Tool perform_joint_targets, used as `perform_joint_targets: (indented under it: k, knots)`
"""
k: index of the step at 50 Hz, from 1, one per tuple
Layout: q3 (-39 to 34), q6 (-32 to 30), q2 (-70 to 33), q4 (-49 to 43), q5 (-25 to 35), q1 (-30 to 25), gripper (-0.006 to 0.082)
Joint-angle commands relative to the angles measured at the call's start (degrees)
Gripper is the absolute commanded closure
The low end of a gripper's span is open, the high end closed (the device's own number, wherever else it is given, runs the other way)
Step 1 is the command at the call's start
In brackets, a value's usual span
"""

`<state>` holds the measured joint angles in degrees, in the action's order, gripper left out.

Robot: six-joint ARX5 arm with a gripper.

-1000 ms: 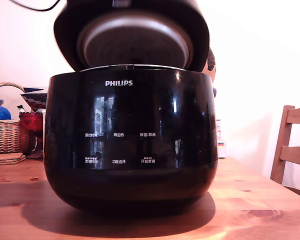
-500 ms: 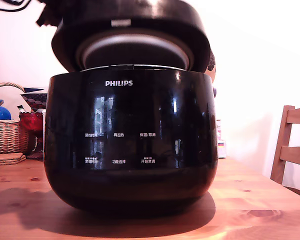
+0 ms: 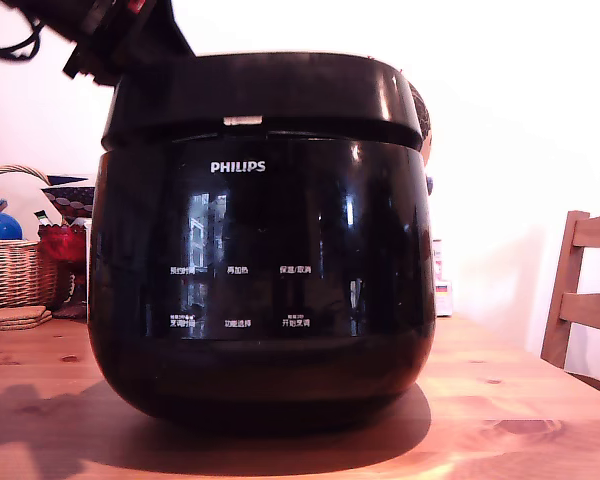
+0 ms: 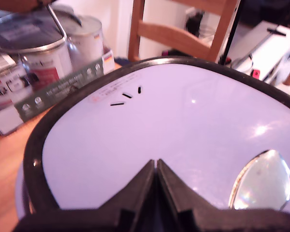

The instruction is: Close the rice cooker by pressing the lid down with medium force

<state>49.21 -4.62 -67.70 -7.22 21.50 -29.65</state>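
Rice cooker is seen standing on the wooden table, front panel to the exterior view. Lid is lowered flat onto the body, with the inner plate hidden and the grey tab at the seam. Gripper is seen in the wrist view over the lid top, fingers drawn together with nothing held between them; contact is judged likely. Closing is judged nearly done. Whether the latch is engaged cannot be told, so a final press may be needed.
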Motion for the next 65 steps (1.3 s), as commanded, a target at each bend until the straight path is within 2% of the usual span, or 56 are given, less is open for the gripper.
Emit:
perform_joint_targets:
  k: [1,32,45,65]
  knots:
    - [-3.6,0.2,0.8,1.4,-0.5,-0.4,0.0789]
    - [-17.2,0.3,9.3,18.4,-1.6,-2.1,0.0789]
    - [-17.5,0.1,8.8,18.9,-3.9,-5.1,0.0788]
    - [-18.7,-0.4,3.6,19.4,-8.0,-5.7,0.0788]
